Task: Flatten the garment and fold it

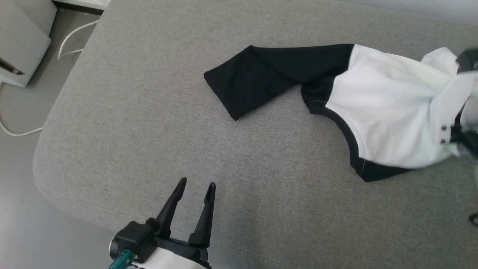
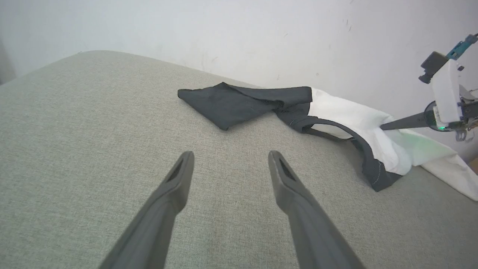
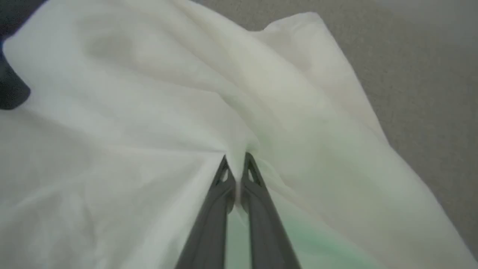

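The garment (image 1: 388, 108) lies crumpled at the right of the grey cushion, its white body bunched. One black sleeve (image 1: 261, 78) stretches flat to the left, and black trim curves along the near edge. In the right wrist view my right gripper (image 3: 236, 157) is shut on a pinched ridge of the garment's white cloth (image 3: 149, 93). Its pale forearm (image 1: 450, 104) crosses the shirt at the head view's right edge. The left wrist view shows that gripper's dark finger (image 2: 403, 122) running into the white fabric (image 2: 336, 108). My left gripper (image 1: 197, 184) hovers open and holds nothing near the cushion's front edge, well left of the shirt (image 2: 230, 154).
The grey cushion (image 1: 149, 112) has a rounded left corner that drops to the floor. White cables (image 1: 71, 41) and a pale box (image 1: 18, 41) lie there. A white wall (image 2: 261, 37) rises just behind the cushion's far side.
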{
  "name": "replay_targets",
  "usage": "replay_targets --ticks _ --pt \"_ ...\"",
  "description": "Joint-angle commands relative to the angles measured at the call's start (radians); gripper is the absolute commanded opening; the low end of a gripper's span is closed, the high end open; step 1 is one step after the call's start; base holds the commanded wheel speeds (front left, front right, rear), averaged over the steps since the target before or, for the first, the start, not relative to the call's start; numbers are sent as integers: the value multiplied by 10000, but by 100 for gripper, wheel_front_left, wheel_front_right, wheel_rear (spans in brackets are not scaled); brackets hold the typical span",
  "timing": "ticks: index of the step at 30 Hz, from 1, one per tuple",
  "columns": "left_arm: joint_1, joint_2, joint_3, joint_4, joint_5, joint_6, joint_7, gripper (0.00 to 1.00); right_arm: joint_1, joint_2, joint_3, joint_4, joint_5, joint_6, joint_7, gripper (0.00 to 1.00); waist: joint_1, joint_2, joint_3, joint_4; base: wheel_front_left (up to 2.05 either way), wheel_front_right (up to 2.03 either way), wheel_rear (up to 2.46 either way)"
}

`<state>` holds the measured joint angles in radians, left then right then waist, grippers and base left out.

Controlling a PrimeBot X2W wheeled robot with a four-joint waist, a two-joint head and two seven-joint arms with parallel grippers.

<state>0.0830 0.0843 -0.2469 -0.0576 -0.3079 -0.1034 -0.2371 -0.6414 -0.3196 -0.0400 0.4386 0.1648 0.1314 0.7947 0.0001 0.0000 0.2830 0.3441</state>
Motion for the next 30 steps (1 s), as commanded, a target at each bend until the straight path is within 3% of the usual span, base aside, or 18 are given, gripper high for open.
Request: replay_targets --ticks 1,9,10,11,12,18,23,30 --pt "-163 51 -2 -30 52 38 -49 100 -434 -82 94 -211 109 -7 -187 0 -1 0 -62 -99 0 0 0" --pt "-374 -39 -402 -80 -83 -22 -97 100 -2150 -733 914 -657 -91 -7 -952 0 -1 0 501 263 0 0 0" --pt "-420 -57 -458 -33 -122 -34 -107 100 -2301 -714 929 -511 -181 -7 -1003 11 -1 0 597 350 0 0 0" --pt "-465 -72 -505 16 -153 -43 -118 100 -2406 -681 979 -316 -297 -7 -994 45 -1 0 681 428 0 0 0" --pt "-507 -87 -539 59 -186 -52 -130 100 -2492 -630 1057 -130 -407 -7 -991 100 -1 0 764 491 0 0 0" --pt "-698 -133 -559 308 -297 -71 -193 100 -2787 -189 1457 619 -458 -7 -1293 100 -1 0 797 588 0 0 0" --pt "-594 -104 -457 433 -278 -32 -217 100 -2982 -132 2189 535 313 -7 -1084 100 -1 0 344 269 0 0 0" --pt "-371 -60 -472 410 -259 44 -225 100 -2366 -712 3059 -459 1992 -7 549 100 -1 0 -234 -57 0 0 0"
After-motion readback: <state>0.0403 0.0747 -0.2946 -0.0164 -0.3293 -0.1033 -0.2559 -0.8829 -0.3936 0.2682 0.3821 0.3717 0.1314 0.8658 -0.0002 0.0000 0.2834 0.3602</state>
